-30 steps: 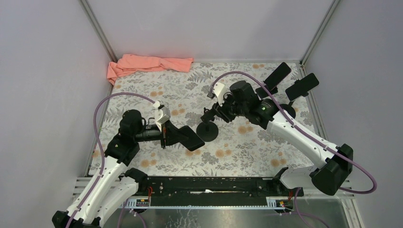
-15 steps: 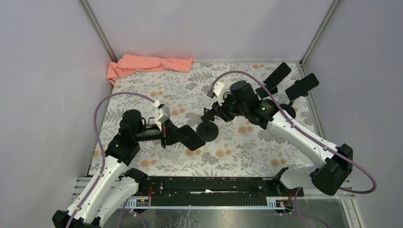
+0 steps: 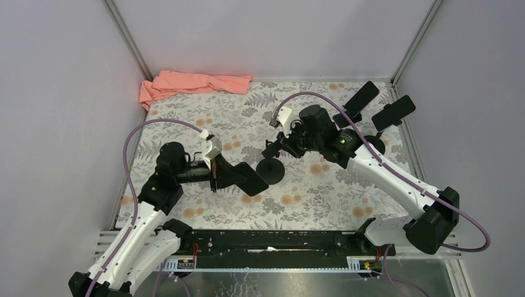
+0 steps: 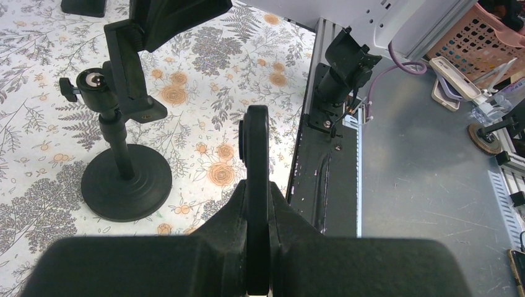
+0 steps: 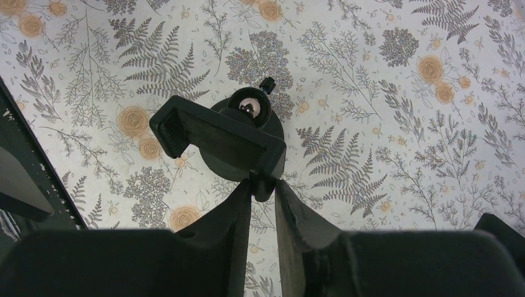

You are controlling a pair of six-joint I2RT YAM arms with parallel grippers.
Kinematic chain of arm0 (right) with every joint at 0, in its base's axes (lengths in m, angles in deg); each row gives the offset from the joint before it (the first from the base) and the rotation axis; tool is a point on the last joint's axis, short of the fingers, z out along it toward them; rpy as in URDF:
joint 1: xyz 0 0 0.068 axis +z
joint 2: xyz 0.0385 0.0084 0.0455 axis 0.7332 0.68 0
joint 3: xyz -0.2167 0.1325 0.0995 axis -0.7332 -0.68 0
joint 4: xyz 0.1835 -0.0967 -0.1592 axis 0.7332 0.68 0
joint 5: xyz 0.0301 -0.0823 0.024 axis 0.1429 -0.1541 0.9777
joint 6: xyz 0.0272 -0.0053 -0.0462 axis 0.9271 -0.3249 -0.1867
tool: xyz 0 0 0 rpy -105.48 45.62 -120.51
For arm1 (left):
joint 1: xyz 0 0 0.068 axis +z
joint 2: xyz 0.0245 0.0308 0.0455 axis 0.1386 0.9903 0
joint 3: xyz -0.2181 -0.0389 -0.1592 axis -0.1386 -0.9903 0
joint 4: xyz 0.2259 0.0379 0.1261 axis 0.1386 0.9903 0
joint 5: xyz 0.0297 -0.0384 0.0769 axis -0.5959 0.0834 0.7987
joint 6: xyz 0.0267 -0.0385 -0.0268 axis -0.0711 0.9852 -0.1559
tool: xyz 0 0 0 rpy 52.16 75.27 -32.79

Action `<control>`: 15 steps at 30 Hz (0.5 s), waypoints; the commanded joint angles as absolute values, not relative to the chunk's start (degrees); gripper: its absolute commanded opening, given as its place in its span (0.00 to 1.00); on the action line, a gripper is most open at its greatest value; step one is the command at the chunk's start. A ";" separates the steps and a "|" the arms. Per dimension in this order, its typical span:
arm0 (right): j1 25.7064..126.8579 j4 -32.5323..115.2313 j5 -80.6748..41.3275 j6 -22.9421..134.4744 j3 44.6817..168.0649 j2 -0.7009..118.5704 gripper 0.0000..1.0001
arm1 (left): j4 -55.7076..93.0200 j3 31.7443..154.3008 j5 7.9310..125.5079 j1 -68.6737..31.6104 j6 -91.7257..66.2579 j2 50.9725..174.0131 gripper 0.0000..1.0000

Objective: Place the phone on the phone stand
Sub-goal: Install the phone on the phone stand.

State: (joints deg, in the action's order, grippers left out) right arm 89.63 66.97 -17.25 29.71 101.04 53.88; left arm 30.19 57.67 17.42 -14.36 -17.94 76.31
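Phone (image 3: pixel 247 178) hangs above the floral table (image 3: pixel 309 198) near its middle, pinched between the closed fingers of the left gripper (image 3: pixel 220 175). In the left wrist view the phone (image 4: pixel 257 142) shows edge-on, a thin black slab running straight out from the grip. The left arm rises from its base at the near left corner, bends at a raised elbow and points its forearm to the right, which puts the phone's far end just beside the phone stand (image 3: pixel 270 171) but apart from it. The phone stand (image 4: pixel 127 179) sits on its round base, with a short post, a ball joint and a tilted cradle on top. The right arm stretches diagonally from the near right corner toward the middle, its wrist bent down over the stand. The right gripper (image 5: pixel 263 189) has its fingers (image 5: pixel 238 213) drawn in on either side of the upper lip of the cradle (image 5: pixel 216 136), gripping it. Two more stands (image 3: pixel 377 106) sit at the far right edge, and a pink cloth (image 3: pixel 192 82) lies at the far left corner.
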 commanded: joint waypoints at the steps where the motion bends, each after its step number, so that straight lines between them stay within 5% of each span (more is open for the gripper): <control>1: 89.87 64.84 -16.70 29.27 103.89 54.14 0.25 | 25.03 57.90 15.96 -13.96 -16.46 76.37 0.00; 9: 89.90 65.40 -16.27 28.24 103.94 54.15 0.02 | 17.02 58.64 13.96 -13.95 -14.13 79.66 0.00; 15: 89.87 66.32 -16.38 27.44 104.63 54.31 0.00 | 9.94 62.88 8.62 -14.53 -17.73 87.70 0.00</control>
